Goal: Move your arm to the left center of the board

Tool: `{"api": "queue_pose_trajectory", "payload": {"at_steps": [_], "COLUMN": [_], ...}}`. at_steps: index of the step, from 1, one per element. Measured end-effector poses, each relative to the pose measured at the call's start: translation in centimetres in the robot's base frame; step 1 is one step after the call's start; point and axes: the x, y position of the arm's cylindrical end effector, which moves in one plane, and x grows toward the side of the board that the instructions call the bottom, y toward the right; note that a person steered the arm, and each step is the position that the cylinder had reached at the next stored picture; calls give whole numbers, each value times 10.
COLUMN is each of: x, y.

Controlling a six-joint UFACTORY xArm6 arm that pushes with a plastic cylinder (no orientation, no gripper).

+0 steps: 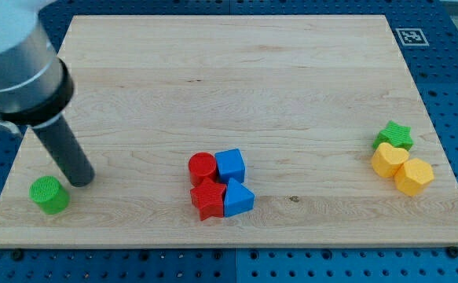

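My dark rod comes down from the view's top left and its tip [81,181] rests on the wooden board [236,86] near the left edge, in the lower left part. A green cylinder [49,194] sits just left of and slightly below the tip, apart from it by a small gap. A cluster near the bottom centre holds a red cylinder [202,167], a blue cube [230,164], a red star-like block [208,199] and a blue triangular block [238,198], well to the right of the tip.
At the right edge a green star [394,135] sits above a yellow heart [388,160] and a yellow hexagon [414,175], all touching. A fiducial tag [411,36] lies off the board's top right corner on the blue pegboard.
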Motion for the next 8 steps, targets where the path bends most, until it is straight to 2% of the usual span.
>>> {"api": "queue_pose_trajectory", "payload": {"at_steps": [1,3,4,5,8], "x": [9,1,-43,-69,-80], "y": [-24,-19,-15,-15,-15]}}
